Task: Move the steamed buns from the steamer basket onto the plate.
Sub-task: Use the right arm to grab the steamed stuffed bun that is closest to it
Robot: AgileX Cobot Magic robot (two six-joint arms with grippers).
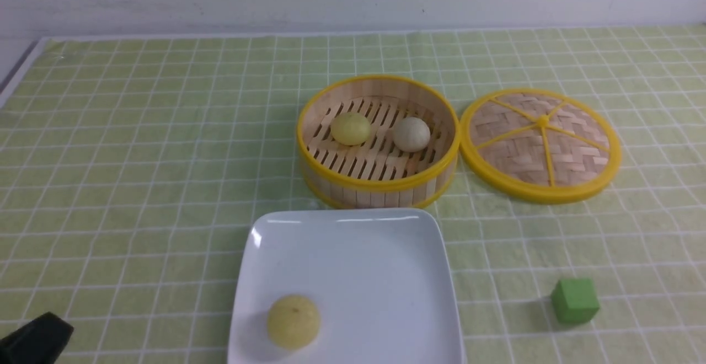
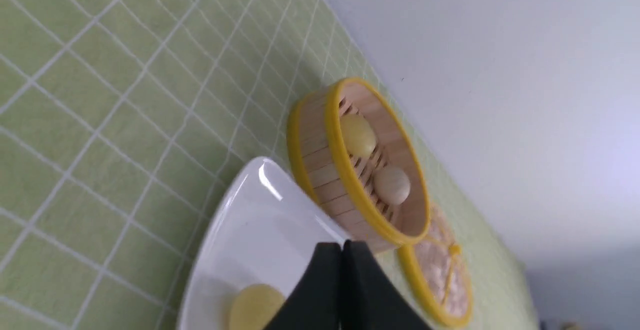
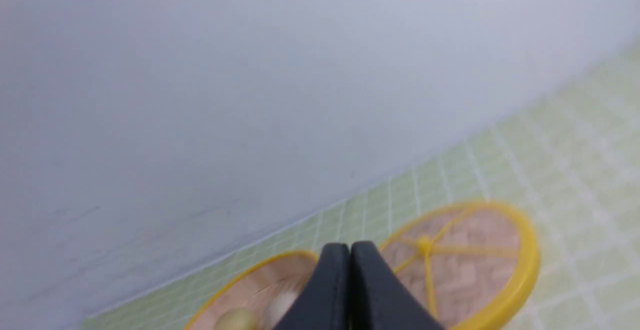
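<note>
The steamer basket [image 1: 378, 183] stands mid-table and holds a pale yellow bun [image 1: 351, 128] and a greyish-beige bun [image 1: 411, 134]. The white plate [image 1: 375, 265] lies just in front of it, with another pale yellow bun [image 1: 293, 321] near its front left. My left gripper [image 1: 41, 336] shows at the bottom left corner, far from the plate. In the left wrist view it [image 2: 341, 245] is shut and empty, with the plate [image 2: 255, 210] and basket [image 2: 320, 155] beyond. My right gripper [image 3: 350, 246] is shut and empty, out of the front view, facing the basket [image 3: 250, 285].
The woven lid [image 1: 540, 143] lies flat just right of the basket, and also shows in the right wrist view [image 3: 475, 260]. A green cube [image 1: 575, 300] sits right of the plate. A green checked cloth covers the table; a white wall stands behind.
</note>
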